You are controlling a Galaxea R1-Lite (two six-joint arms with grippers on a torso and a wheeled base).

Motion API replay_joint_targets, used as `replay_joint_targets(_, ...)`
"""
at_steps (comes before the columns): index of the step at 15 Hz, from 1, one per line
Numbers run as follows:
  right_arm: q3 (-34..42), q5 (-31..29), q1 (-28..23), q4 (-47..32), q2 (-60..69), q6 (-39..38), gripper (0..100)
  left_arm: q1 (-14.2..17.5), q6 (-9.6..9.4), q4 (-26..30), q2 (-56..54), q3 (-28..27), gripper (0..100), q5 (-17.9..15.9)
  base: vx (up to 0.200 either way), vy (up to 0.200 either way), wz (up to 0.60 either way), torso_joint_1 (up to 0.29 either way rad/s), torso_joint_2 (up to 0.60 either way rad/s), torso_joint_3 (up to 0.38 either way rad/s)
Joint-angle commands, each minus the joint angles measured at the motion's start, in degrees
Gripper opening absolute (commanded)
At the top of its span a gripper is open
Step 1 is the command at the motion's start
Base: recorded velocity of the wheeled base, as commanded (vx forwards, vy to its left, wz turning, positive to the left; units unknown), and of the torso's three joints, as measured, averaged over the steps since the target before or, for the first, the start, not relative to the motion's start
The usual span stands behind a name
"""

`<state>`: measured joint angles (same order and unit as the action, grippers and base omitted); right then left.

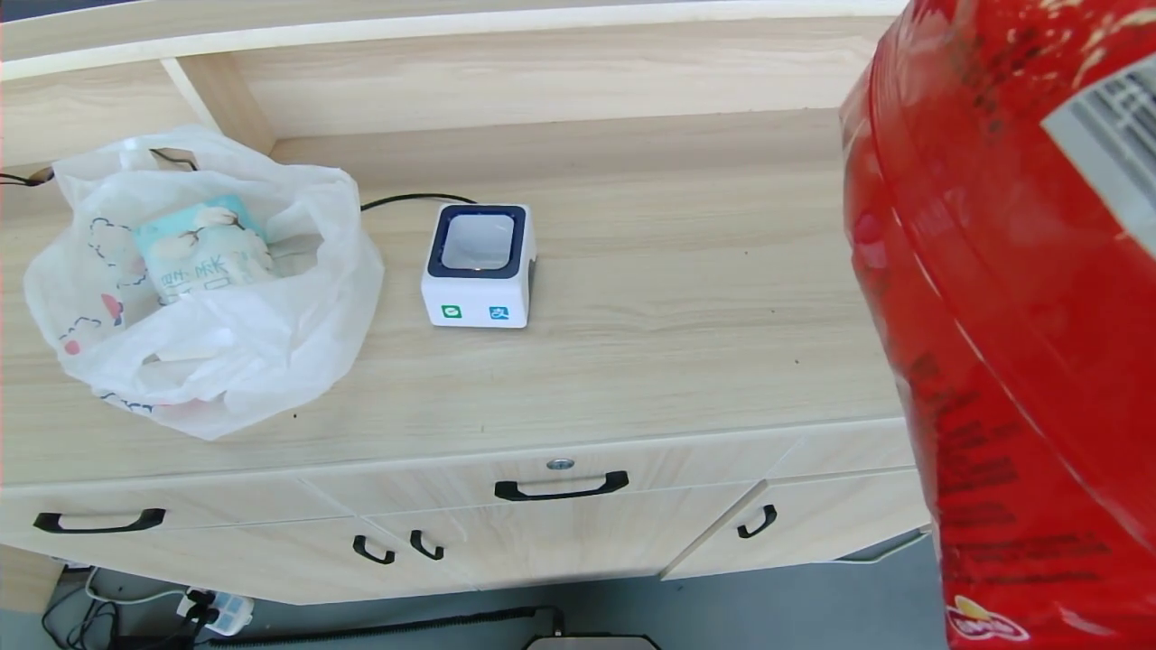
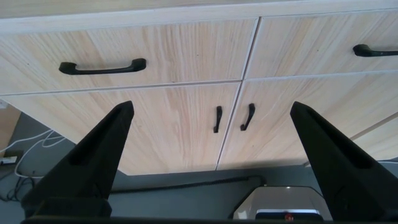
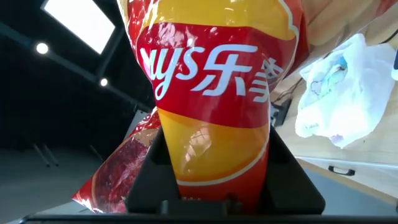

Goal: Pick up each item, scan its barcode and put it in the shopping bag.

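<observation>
A red chip bag (image 1: 1020, 316) hangs close in front of the head camera at the right, its white barcode patch (image 1: 1115, 135) facing me. My right gripper (image 3: 214, 162) is shut on the chip bag (image 3: 211, 81), pinching its lower end between both fingers. The white barcode scanner (image 1: 478, 264) with a dark-framed window stands mid-counter. A white plastic shopping bag (image 1: 208, 298) lies open at the counter's left, holding a light blue tissue pack (image 1: 203, 248). My left gripper (image 2: 211, 162) is open, held low in front of the cabinet doors (image 2: 186, 124).
The wooden counter (image 1: 677, 298) has a raised back ledge behind it. A black cable (image 1: 411, 199) runs from the scanner toward the bag. Drawers and doors with black handles (image 1: 560, 487) line the front. Cables and a power strip (image 1: 212, 614) lie on the floor.
</observation>
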<state>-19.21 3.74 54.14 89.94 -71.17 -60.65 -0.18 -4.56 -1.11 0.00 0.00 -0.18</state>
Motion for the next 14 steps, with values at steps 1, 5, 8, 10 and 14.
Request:
replay_joint_targets(1,0.1,0.0,0.1,0.1,-0.3,0.0,0,0.0,-0.01,0.0,0.1,0.0,100,0.0,0.000,0.000,0.00,0.000,0.00,0.000)
replay_joint_targets(5,0.1,0.2,0.1,0.1,-1.9,0.0,0,0.0,-0.01,0.1,0.0,0.0,100,0.0,0.000,0.000,0.00,0.000,0.00,0.000)
replay_joint_targets(8,1.9,2.5,0.7,0.1,-3.5,-0.2,0,0.0,0.08,0.1,0.1,0.0,100,0.0,0.000,0.000,0.00,0.000,0.00,0.000)
replay_joint_targets(10,1.5,2.9,0.7,0.1,-4.3,-0.8,0,0.0,-0.10,0.1,0.0,0.0,100,0.0,0.000,0.000,0.00,0.000,0.00,0.000)
replay_joint_targets(14,1.0,3.0,0.2,0.1,-4.1,-1.4,0,0.0,0.52,0.1,0.1,0.0,100,0.0,0.000,0.000,0.00,0.000,0.00,0.000)
